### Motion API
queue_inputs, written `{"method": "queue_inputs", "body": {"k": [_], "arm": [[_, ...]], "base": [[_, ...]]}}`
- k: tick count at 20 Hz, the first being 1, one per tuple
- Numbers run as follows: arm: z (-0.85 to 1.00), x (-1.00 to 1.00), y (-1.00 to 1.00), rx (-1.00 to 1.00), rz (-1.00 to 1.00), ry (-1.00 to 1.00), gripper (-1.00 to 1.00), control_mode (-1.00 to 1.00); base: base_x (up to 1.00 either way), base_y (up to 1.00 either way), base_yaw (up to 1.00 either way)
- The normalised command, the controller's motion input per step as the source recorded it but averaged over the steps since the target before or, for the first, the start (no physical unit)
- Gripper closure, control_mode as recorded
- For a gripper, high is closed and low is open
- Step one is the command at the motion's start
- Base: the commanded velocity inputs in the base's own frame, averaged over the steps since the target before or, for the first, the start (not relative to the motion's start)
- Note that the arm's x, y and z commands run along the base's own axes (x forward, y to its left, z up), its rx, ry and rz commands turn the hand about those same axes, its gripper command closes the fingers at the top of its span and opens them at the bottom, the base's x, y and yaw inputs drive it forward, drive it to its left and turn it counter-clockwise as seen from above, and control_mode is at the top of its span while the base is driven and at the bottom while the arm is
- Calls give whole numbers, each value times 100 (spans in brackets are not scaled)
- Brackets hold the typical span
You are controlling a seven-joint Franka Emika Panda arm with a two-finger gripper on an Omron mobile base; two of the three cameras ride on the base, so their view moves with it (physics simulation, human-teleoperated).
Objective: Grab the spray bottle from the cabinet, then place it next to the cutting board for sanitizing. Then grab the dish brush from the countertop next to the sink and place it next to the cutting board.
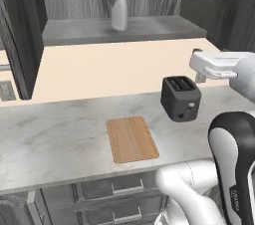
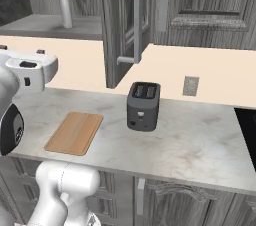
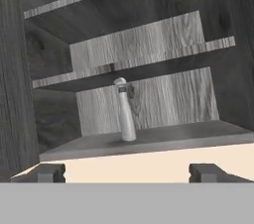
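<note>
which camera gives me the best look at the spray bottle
The hand view: the spray bottle stands whole and centred on the cabinet shelf. The left base view cuts off its nozzle top; the right base view shows it small, at the edge.

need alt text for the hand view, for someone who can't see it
A pale spray bottle stands upright on the lower grey shelf of an open dark wood-grain cabinet, seen from below and in front. The gripper faces it with jaws wide open and empty, well short of the bottle.
</note>
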Motion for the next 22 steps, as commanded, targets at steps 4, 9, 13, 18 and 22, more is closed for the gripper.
{"method": "queue_inputs", "body": {"k": [4,9,13,18,22], "arm": [[55,-2,22,1,0,-32,-100,-100],[52,2,24,0,0,-7,-100,-100],[29,10,25,0,0,0,-100,-100],[4,28,17,-3,0,9,-100,-100],[0,65,12,-5,0,21,-100,-100]], "base": [[0,0,0],[0,0,0],[0,0,0],[0,0,0],[0,0,0]]}}
